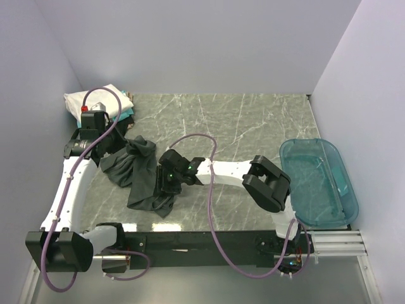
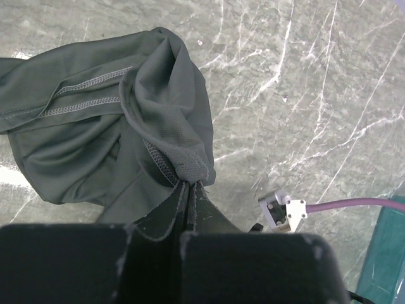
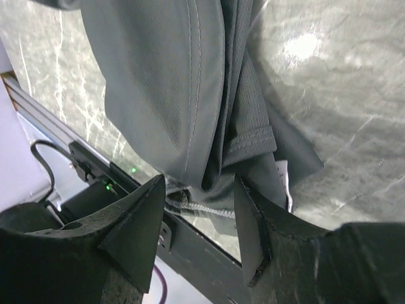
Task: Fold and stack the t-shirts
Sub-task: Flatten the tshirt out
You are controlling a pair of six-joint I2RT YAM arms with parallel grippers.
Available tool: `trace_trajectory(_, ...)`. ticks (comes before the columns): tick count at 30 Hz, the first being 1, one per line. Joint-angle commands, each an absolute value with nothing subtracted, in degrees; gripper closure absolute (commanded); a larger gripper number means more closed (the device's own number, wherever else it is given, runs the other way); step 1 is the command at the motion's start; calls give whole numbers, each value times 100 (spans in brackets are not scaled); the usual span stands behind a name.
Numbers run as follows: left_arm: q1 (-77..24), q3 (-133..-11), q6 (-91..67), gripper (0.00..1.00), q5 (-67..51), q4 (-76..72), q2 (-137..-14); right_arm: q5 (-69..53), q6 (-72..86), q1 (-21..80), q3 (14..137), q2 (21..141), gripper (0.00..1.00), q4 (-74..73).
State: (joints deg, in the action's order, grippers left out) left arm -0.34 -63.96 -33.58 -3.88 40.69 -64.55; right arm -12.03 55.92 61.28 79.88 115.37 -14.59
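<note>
I'm watching the dark grey t-shirt [image 1: 140, 171] lying crumpled left of centre on the marble table [image 1: 253, 126]. The left gripper [image 2: 188, 190] is pinching a bunched fold of it, pressed together on the cloth. The right gripper [image 3: 199, 199] is sitting over the shirt's lower end near the table's front edge, its jaws standing spread with a hanging hem between them. The folded stack [image 1: 101, 101], white on top with teal showing beneath, is resting in the upper left corner. The blue tub [image 1: 319, 180] is sitting at the right edge.
</note>
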Motion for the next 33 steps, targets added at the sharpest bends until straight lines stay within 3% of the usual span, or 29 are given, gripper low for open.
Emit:
trace_trajectory(1,-18,-6407,-3305,100,-536,4017,-6258,-967,5766,6179,8279,11566,46,-1292)
trace_trajectory(7,-18,-6398,-3340,100,-580,3982,-6267,-747,5651,6179,8332,11540,50,-1468)
trace_trajectory(19,-18,-6425,-3384,99,-554,3955,-6275,-545,5335,6179,8543,11549,86,-1907)
trace_trajectory(33,-18,-6319,-3516,100,-571,3867,-6179,-141,4888,6170,8946,11408,81,-2698)
